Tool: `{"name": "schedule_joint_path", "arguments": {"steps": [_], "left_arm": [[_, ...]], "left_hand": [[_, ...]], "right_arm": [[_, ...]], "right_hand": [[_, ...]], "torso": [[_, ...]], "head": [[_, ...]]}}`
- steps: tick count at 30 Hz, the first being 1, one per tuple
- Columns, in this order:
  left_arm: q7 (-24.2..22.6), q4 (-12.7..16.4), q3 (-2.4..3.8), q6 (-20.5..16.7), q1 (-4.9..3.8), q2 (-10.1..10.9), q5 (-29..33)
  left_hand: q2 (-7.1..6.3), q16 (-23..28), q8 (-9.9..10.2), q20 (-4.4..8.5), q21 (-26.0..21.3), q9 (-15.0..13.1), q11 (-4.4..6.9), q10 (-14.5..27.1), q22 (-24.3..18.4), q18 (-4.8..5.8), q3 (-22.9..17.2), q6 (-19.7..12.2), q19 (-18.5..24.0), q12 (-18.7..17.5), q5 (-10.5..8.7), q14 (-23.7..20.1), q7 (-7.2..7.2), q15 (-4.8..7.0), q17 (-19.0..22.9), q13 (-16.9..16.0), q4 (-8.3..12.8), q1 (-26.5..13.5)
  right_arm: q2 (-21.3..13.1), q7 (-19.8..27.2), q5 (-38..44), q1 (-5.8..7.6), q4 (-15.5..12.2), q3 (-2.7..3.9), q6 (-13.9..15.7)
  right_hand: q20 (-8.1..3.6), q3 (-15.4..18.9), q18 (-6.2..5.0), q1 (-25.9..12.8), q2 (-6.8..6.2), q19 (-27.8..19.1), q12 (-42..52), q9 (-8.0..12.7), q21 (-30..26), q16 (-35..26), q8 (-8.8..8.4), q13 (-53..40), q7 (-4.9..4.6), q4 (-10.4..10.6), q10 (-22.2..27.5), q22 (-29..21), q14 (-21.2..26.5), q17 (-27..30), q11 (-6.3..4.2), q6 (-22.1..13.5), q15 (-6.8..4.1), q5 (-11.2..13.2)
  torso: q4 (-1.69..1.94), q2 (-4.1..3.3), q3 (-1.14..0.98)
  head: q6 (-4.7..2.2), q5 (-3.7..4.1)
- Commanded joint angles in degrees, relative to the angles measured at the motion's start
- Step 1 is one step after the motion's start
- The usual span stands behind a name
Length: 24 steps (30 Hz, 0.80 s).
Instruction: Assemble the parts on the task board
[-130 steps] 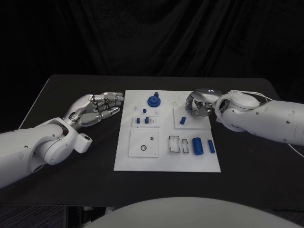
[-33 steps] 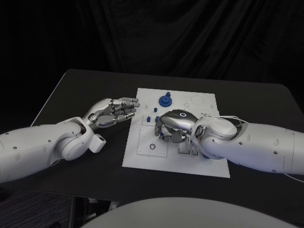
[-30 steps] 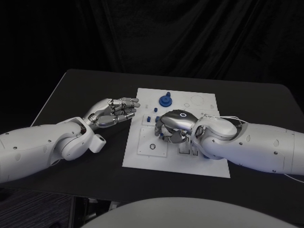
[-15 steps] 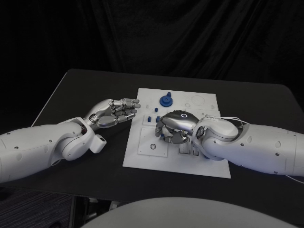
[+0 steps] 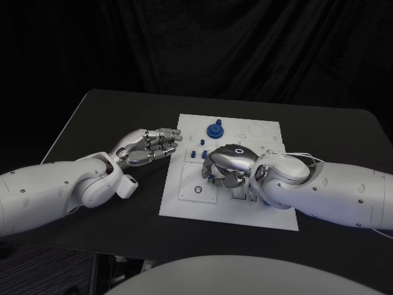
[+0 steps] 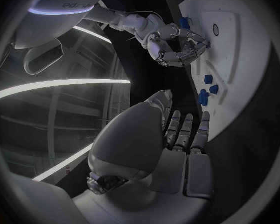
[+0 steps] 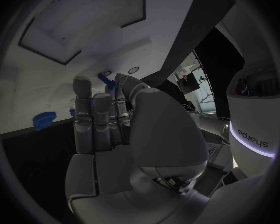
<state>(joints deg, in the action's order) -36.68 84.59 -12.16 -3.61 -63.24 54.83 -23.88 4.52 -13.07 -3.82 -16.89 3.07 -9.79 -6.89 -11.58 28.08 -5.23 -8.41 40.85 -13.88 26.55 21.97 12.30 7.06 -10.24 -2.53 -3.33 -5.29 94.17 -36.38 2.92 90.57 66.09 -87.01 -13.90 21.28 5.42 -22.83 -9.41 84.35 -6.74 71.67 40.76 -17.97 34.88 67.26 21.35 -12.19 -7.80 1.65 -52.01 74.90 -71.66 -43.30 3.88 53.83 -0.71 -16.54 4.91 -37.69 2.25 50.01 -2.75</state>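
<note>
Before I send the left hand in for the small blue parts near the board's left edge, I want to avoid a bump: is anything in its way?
Nothing visible. The left hand sits beside the task board; the blue parts lie just past its fingertips, and the right hand is further in.

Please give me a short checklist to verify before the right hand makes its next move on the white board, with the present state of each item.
1. Right hand is over the task board: ok.
2. Right hand holds a part: cannot tell; its fingers curl down and hide what is below.
3. Left hand is off the board, beside its edge: ok.
4. Left hand holds nothing: ok.
5. Blue round part at the far end stands free of both hands: ok.
</note>
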Motion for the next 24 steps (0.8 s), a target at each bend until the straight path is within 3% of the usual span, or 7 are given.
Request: {"name": "schedule_joint_path", "arguments": {"steps": [1, 13, 24], "left_arm": [[-0.25, 0.05, 0.05, 0.71, 0.14, -0.12, 0.41], [0.04, 0.01, 0.05, 0.85, 0.36, -0.15, 0.41], [0.31, -0.02, 0.05, 0.92, 0.52, -0.17, 0.41]], "left_hand": [[0.46, -0.4, -0.28, 0.05, 0.22, 0.05, 0.15, 0.44, -0.05, 0.29, -0.07, -0.31, -0.3, -0.11, -0.06, -0.08, 0.0, -0.33, -0.08, 0.05, 0.15, 0.04], [0.49, -0.37, -0.3, 0.05, 0.22, 0.05, 0.12, 0.47, -0.13, 0.35, -0.09, -0.31, -0.34, -0.06, -0.11, -0.14, 0.04, -0.32, -0.07, 0.05, 0.14, 0.0], [0.51, -0.39, -0.32, 0.05, 0.21, 0.05, 0.11, 0.51, -0.18, 0.39, -0.11, -0.31, -0.36, -0.08, -0.13, -0.14, 0.06, -0.31, -0.07, 0.05, 0.14, -0.02]], "right_arm": [[-0.17, -0.95, 0.48, -0.27, -0.14, -0.08, -0.97], [0.1, -1.07, 0.48, -0.42, 0.24, -0.08, -0.97], [-0.15, 0.62, -0.29, -0.58, -0.86, -0.07, 2.09]], "right_hand": [[-0.09, 0.22, 0.1, -0.11, 0.11, 0.41, 0.04, -0.08, -0.02, 0.03, -0.2, -0.08, 0.16, -0.13, -0.43, 2.77, -0.34, 0.11, -0.21, -0.43, 0.15, 0.32], [-0.05, 0.25, 0.06, -0.33, 0.15, 0.32, -0.34, -0.33, -0.43, -0.23, -0.5, -0.12, 0.16, -0.1, -0.34, 2.62, -0.29, 0.43, -0.17, -0.67, 0.2, 1.68], [-0.07, 0.1, 0.03, -0.01, 0.34, 0.35, -0.36, -0.63, -0.47, -0.32, -0.42, -0.24, 0.26, -0.34, -0.7, 2.61, -0.33, 0.48, -0.3, -0.33, 0.12, 2.35]], "torso": [[-0.04, -0.01, 0.03], [0.05, -0.03, 0.01], [0.1, 0.01, 0.04]], "head": [[-0.01, -0.2], [-0.01, -0.07], [-0.01, -0.31]]}}
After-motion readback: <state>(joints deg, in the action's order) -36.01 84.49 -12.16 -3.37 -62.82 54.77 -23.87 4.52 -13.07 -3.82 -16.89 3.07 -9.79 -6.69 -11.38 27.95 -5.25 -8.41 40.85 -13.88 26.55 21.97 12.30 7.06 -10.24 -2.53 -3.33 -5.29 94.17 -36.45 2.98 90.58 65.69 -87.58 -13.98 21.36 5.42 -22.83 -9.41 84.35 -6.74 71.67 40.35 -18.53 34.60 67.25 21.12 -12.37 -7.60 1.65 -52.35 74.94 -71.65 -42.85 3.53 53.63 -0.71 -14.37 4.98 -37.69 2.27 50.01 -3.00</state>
